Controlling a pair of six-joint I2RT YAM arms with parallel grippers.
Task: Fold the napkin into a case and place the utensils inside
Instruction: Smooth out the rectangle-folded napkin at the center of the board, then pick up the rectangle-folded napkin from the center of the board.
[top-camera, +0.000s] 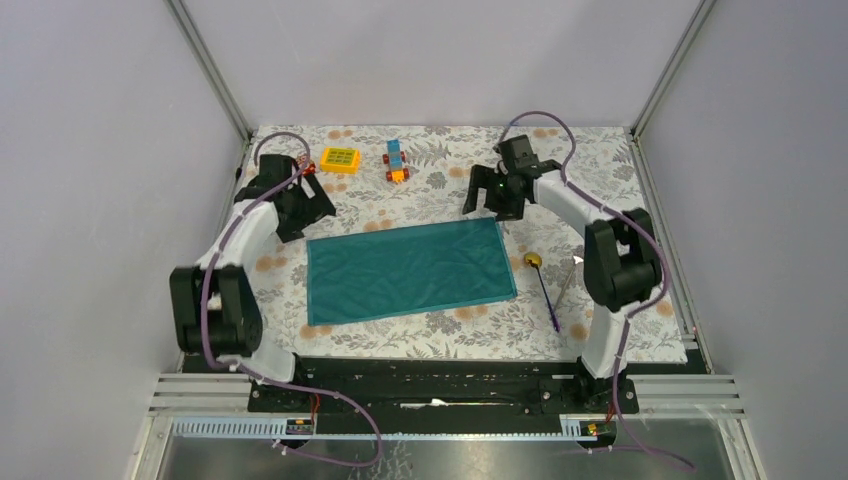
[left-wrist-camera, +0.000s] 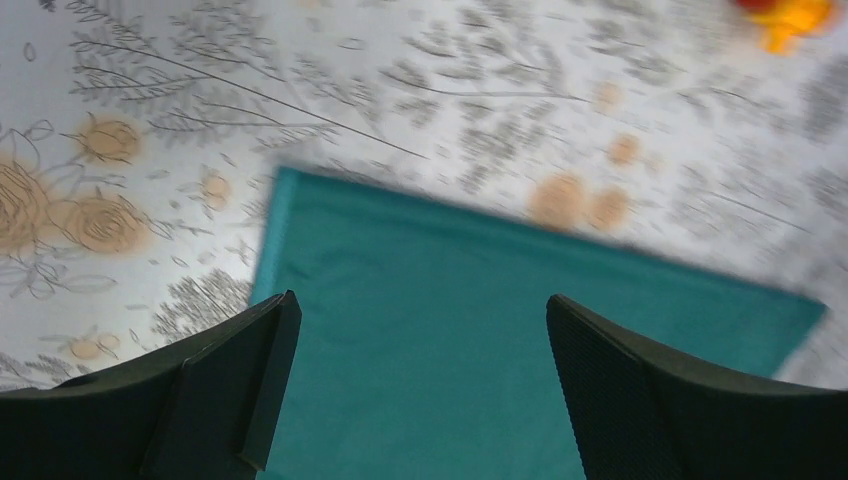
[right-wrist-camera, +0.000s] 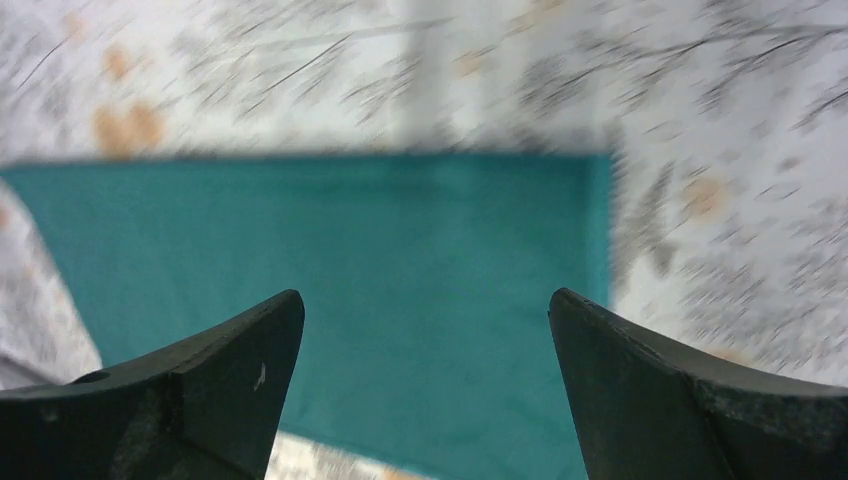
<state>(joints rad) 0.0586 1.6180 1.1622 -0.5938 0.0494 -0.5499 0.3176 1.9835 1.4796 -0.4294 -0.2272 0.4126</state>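
The dark teal napkin (top-camera: 408, 269) lies flat as a wide rectangle in the middle of the floral table; it also shows in the left wrist view (left-wrist-camera: 480, 340) and the right wrist view (right-wrist-camera: 400, 270). The purple-handled spoon with a golden head (top-camera: 543, 286) and the slim silvery utensil (top-camera: 566, 283) lie just right of the napkin. My left gripper (top-camera: 297, 222) hovers open over the napkin's far left corner, holding nothing (left-wrist-camera: 420, 330). My right gripper (top-camera: 490, 205) hovers open over the far right corner, holding nothing (right-wrist-camera: 425, 325).
A yellow block (top-camera: 340, 160) and a blue and orange toy stack (top-camera: 396, 162) sit at the back of the table. The floral cloth (top-camera: 450, 335) covers the table. Grey walls and metal posts close in the sides.
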